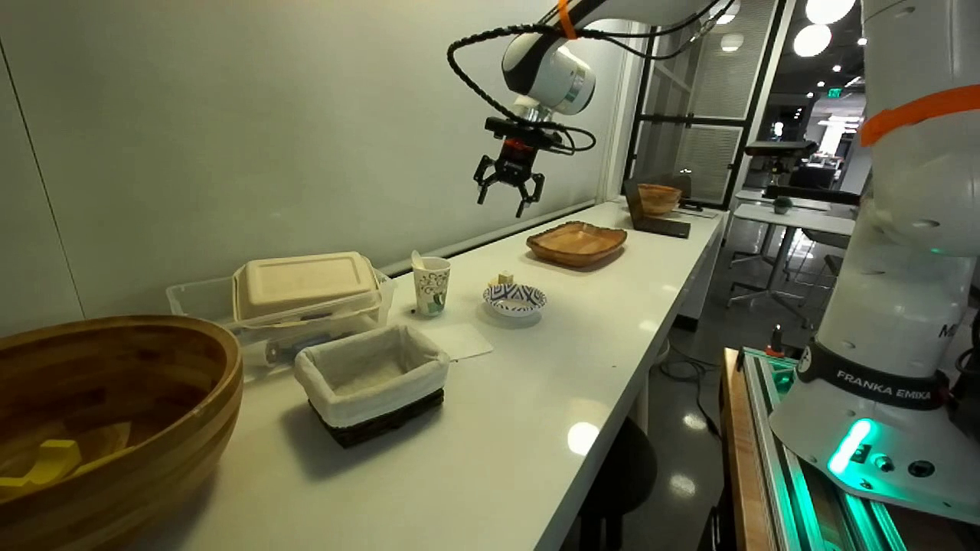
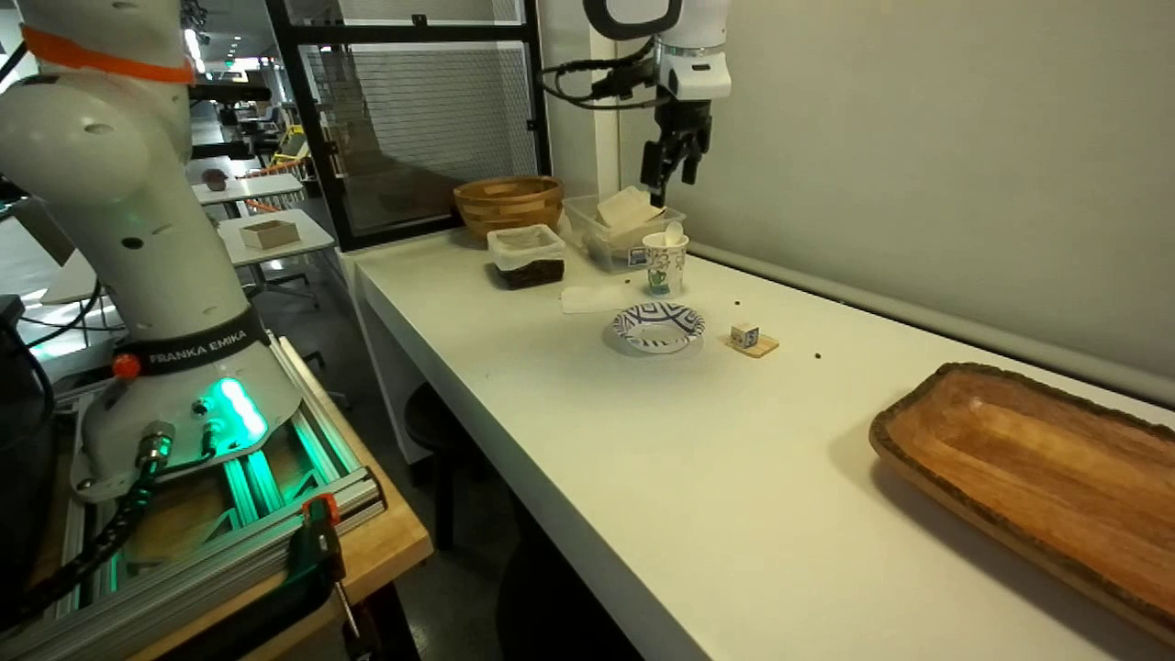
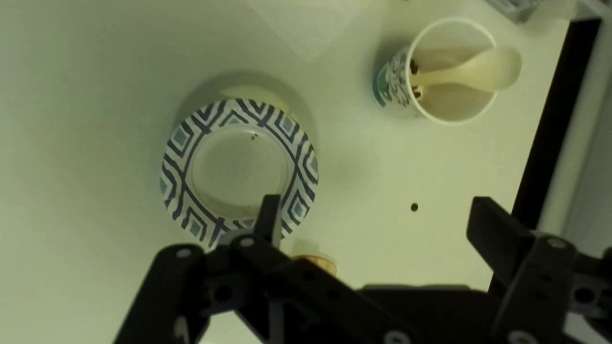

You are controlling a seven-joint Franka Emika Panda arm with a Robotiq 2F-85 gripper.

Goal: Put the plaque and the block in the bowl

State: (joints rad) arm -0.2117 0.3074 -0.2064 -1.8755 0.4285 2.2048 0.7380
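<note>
The small wooden block (image 2: 744, 335) with a printed side rests on the flat tan plaque (image 2: 764, 347) on the white table. In an exterior view the block (image 1: 505, 277) and part of the plaque (image 1: 493, 283) show behind the patterned dish. In the wrist view one tan edge (image 3: 319, 262) shows past a finger; I cannot tell which piece it is. The large brown wooden bowl (image 1: 184, 444) stands at the table's end with a yellow thing inside; it also shows in an exterior view (image 2: 509, 207). My gripper (image 1: 501, 207) (image 2: 673, 188) (image 3: 377, 205) is open and empty, high above the table.
A blue-white patterned dish (image 2: 659, 329) sits beside the plaque. A paper cup (image 2: 665, 266) with a spoon, a cloth-lined basket (image 1: 375, 383) and a clear bin (image 1: 344, 325) with a beige box stand toward the bowl. A wooden tray (image 2: 1028, 459) lies at the opposite side.
</note>
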